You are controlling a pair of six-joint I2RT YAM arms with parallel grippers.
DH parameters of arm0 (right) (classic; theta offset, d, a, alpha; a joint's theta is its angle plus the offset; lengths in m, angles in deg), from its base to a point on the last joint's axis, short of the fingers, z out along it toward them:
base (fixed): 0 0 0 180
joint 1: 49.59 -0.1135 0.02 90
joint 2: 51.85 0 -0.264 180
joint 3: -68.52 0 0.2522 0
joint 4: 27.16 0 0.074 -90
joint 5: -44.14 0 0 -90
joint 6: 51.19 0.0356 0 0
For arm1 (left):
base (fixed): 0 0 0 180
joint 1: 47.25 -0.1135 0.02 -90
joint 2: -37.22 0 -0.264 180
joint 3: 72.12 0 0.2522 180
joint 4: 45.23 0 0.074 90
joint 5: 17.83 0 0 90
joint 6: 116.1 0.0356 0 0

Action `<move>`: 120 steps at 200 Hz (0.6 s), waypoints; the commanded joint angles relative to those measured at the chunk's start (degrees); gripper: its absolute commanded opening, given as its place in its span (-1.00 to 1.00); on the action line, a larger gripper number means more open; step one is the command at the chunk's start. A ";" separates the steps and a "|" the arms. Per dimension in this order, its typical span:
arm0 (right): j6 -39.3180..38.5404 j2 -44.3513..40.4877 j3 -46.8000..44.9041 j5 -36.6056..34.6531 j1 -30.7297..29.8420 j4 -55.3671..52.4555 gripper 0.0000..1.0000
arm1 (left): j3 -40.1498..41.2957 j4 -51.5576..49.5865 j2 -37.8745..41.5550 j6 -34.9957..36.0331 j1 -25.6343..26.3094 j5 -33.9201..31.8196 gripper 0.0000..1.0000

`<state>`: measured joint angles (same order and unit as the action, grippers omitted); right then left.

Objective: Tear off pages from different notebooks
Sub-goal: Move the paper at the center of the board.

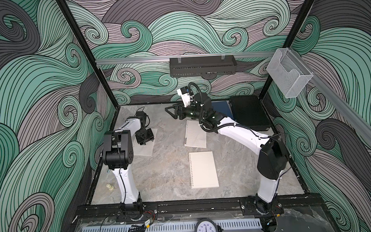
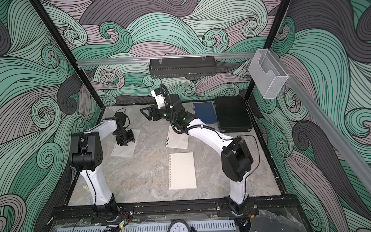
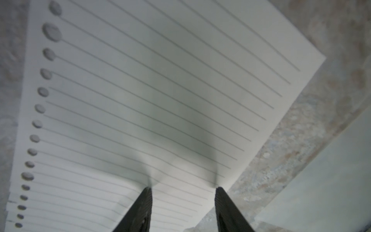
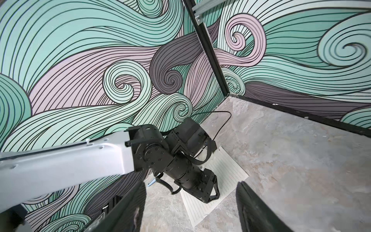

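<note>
A loose white lined page (image 3: 160,90) with punched holes along one edge lies flat at the left of the table (image 1: 161,176). My left gripper (image 3: 183,190) stands over this page (image 1: 143,149), open, both fingertips (image 3: 147,193) pressing on the sheet and puckering it. The white lined notebook (image 1: 195,136) lies mid-table, partly under my right arm. The cream notebook (image 1: 203,170) lies nearer the front. The dark blue notebook (image 2: 205,113) lies at the back right. My right gripper (image 1: 169,113) hangs in the air above the table's back middle, open and holding nothing (image 4: 190,186).
A black hard case (image 1: 250,115) lies at the back right beside the blue notebook. Small pale pieces (image 1: 110,187) sit by the left arm's base. A black basket (image 1: 202,65) hangs on the back rail, a clear holder (image 1: 287,74) on the right rail.
</note>
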<state>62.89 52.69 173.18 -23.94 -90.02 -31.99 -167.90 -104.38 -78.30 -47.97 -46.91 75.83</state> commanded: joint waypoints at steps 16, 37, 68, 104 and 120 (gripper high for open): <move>0.95 -8.35 -9.55 -3.06 2.15 5.66 0.44 | -7.53 -4.16 -5.71 3.04 -0.63 -2.25 0.02; 4.19 -13.11 -15.47 -1.12 4.76 9.76 0.45 | -11.05 -5.91 -9.06 4.32 -1.67 -3.22 0.01; 2.76 -19.30 -19.58 -1.46 6.77 6.83 0.46 | -15.05 -7.70 -12.50 6.54 -3.66 -3.28 0.00; 0.53 -25.28 -23.38 -4.12 8.48 2.63 0.48 | -19.31 -9.44 -15.31 8.46 -5.86 -5.28 0.00; 1.08 -27.33 -25.38 -4.20 9.67 1.91 0.50 | -21.54 -10.56 -16.91 9.28 -6.62 -6.20 -0.01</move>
<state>64.40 28.10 150.27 -26.57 -81.98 -28.32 -187.16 -111.83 -91.09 -41.32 -52.02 72.55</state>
